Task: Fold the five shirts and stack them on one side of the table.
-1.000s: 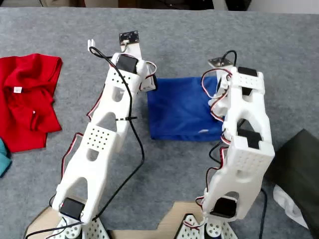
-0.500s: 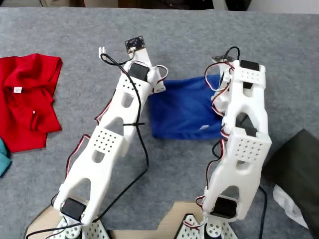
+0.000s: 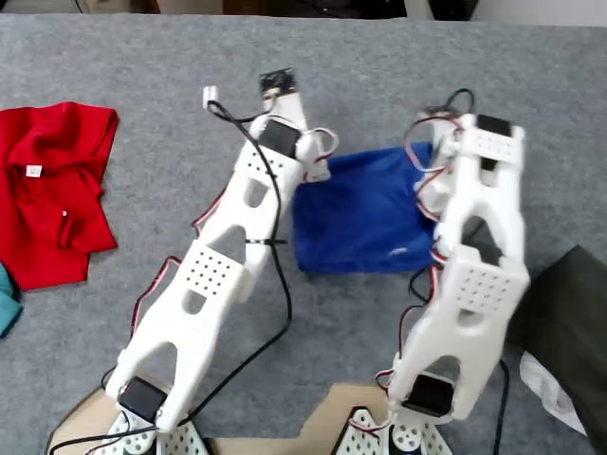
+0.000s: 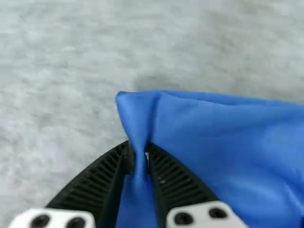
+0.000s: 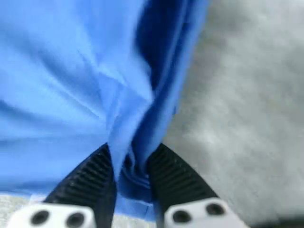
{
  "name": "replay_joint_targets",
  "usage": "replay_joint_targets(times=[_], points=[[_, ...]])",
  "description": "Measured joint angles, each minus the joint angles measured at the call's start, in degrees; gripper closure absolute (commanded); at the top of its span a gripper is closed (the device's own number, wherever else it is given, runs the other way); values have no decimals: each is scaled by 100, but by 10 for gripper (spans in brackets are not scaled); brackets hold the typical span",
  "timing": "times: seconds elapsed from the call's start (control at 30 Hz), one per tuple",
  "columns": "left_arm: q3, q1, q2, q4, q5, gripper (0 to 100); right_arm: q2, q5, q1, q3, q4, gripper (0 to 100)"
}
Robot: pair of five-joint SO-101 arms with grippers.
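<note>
- The bright blue cotton shirt lies just right of centre in the high view. It is gathered into a compact, roughly rectangular pad on the grey felt-covered table, between the two white arms.
- The left gripper is clamped on the pad's left edge. Its black ribbed jaws are nearly together, with a thin pinch of blue cloth between them.
- The right gripper grips the pad's right edge. Its jaws are shut on a thin fold of the cloth.
- The rumpled red shirt sits at the left edge of the high view, well apart from the blue one. It is loosely heaped rather than folded square.
- A sliver of teal fabric shows at the left edge, just below the red shirt.
- A dark, almost black garment lies at the lower right, with a bit of white cloth beside it.
- Progress, as I judge it: the blue shirt looks mid-fold or close to folded, and no stack is started on either side. The red, teal, dark and white pieces all look to be waiting, so most of the work is left.
</note>
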Motion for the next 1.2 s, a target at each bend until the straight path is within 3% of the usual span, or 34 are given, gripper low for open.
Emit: replay_joint_targets(times=[0.33,0.7,0.93,1.2], points=[[0,1090,-800,-615,-44,982,-2330,290,1354,1284,132,994],[0,2163,-800,-1855,-35,981,-5248,721,3842,3736,-870,994],[0,2637,-800,-2453,-88,981,-5916,730,5248,4079,-1495,993],[492,3059,-800,-3103,-703,981,-5934,738,6330,4088,-1890,993]])
